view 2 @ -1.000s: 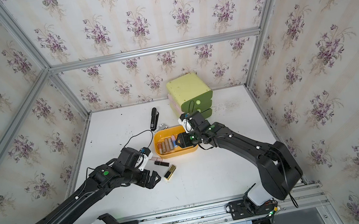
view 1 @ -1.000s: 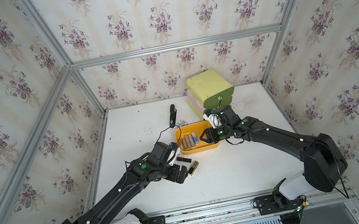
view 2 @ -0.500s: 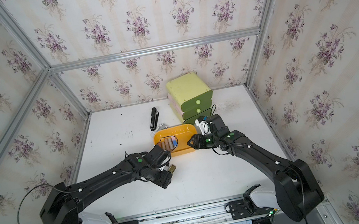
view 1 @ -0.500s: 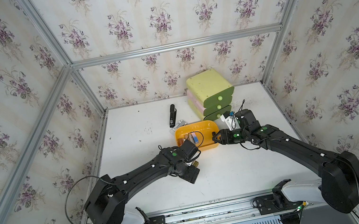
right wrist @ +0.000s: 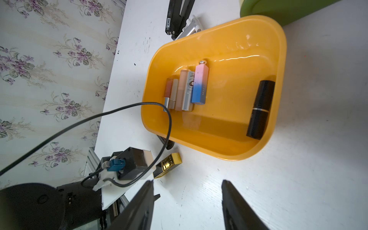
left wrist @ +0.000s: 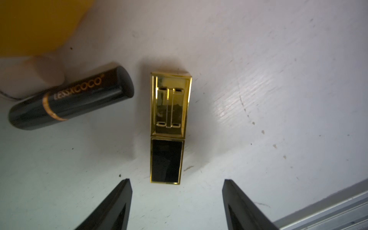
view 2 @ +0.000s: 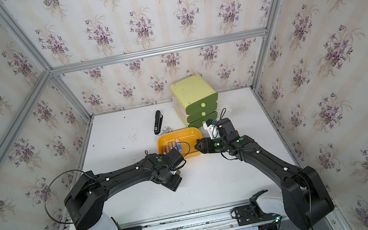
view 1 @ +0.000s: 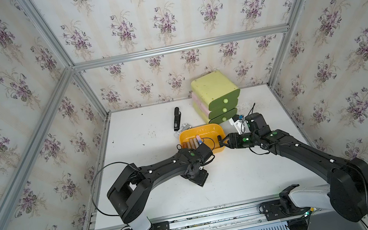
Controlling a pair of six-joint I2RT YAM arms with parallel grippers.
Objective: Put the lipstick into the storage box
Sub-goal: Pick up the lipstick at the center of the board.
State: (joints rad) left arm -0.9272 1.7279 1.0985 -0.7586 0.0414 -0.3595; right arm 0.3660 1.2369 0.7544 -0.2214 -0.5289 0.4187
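Poised low over the white worktop with the left claw spread and empty, flanking the black end of a gold-and-black lipstick without touching it. Lying flat there on the worktop, outside the storage box, near its rim. Alongside but apart, a round black lipstick on its side, just beside the box. Stationed near the box's corner with the right claw spread too, pinching nothing. Inside the box: five slim lipsticks packed side by side, plus a black tube against the opposite wall. Behind the box, a pale green drawer unit and a black stapler.
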